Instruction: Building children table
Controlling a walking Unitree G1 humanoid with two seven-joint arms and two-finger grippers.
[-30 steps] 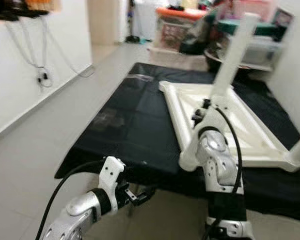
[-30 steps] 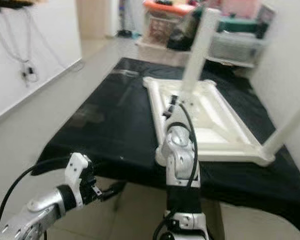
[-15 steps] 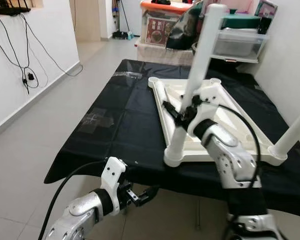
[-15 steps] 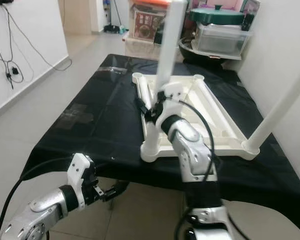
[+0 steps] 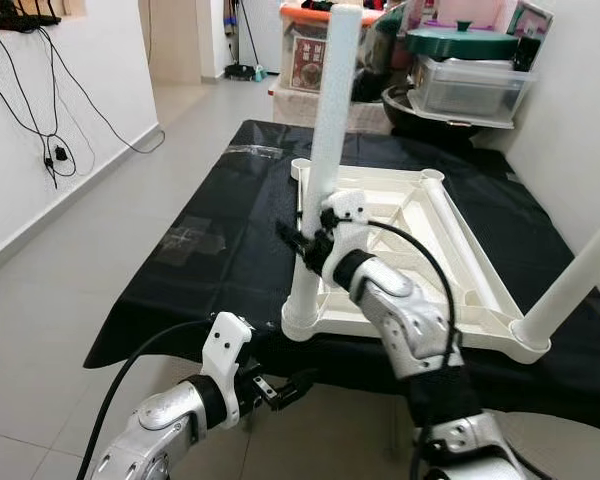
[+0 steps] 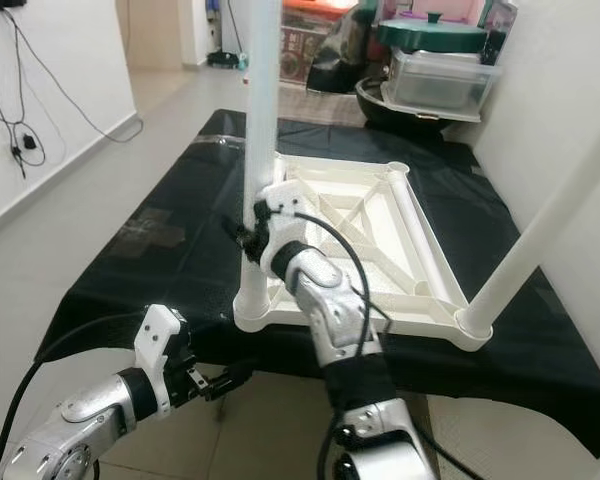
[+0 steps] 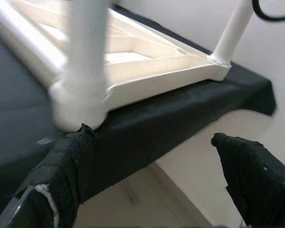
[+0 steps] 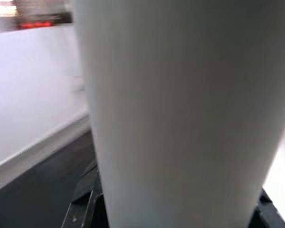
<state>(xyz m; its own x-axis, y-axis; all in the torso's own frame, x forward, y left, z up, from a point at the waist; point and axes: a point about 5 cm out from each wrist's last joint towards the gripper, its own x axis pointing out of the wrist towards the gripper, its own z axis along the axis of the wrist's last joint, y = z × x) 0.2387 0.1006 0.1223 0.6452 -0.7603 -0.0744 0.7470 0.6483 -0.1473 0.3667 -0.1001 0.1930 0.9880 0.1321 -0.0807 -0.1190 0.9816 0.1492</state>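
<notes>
Gripping the white table leg [image 5: 320,170], right pincer [image 5: 302,243] is half hidden behind it; left pincer [image 5: 285,388] hangs wide.

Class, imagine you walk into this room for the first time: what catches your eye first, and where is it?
A white plastic children's table top lies upside down on a black cloth-covered surface, with tall white tube legs standing up from its near corners. The right gripper clasps the near-left leg, while the left gripper hangs open below the cloth's edge.
</notes>
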